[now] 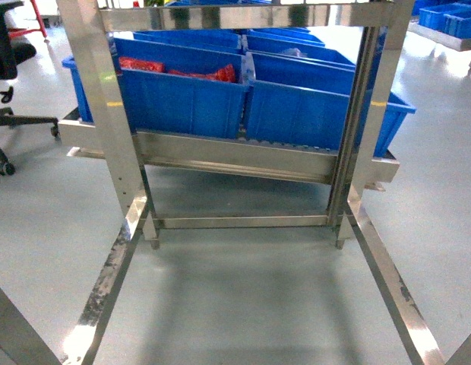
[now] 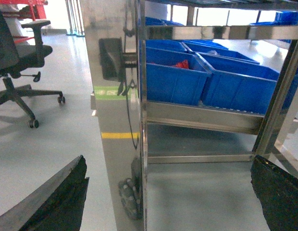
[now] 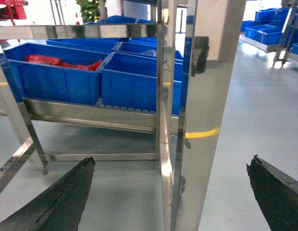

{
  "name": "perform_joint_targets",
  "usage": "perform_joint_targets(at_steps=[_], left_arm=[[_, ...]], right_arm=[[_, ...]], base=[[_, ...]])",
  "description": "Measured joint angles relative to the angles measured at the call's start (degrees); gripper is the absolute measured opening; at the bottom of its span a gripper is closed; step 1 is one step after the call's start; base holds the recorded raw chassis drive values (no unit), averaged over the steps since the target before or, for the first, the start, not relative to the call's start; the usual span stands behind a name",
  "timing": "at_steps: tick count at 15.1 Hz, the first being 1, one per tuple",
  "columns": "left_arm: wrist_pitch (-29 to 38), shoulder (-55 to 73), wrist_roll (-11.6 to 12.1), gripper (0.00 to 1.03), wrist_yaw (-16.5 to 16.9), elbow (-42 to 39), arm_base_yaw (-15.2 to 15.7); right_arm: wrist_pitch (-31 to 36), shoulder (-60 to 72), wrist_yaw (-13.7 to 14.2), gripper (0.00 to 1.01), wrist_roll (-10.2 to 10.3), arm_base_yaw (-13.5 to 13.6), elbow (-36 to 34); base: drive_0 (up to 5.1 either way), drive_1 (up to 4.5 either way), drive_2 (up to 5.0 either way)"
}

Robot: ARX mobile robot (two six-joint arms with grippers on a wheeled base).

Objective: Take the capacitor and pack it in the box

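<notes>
Both the left gripper (image 2: 168, 202) and right gripper (image 3: 170, 197) hang wide and empty before the polished steel rack (image 1: 235, 156). Blue plastic bins (image 1: 182, 95) sit on its shelf; neither capacitor nor pink box shows. Reaching forward could strike the rack's upright posts.

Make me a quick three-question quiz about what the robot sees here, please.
1. True or false: the front left blue bin holds red items.
2. What stands on the floor left of the steel rack? A. office chair B. ladder C. cardboard carton
3. Are the left arm's fingers gripping anything?

Key: 1 true; 2 A; 3 no, they are spread apart with nothing between them.
</notes>
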Motion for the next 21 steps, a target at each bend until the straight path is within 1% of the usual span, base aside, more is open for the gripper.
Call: perform_joint_targets(at_steps=[21], left_arm=[[0.4, 0.0, 0.0, 0.98, 0.0, 0.0, 0.0]], right_arm=[[0.2, 0.0, 0.1, 0.98, 0.0, 0.0, 0.0]], base=[[0.0, 0.00, 0.0]])
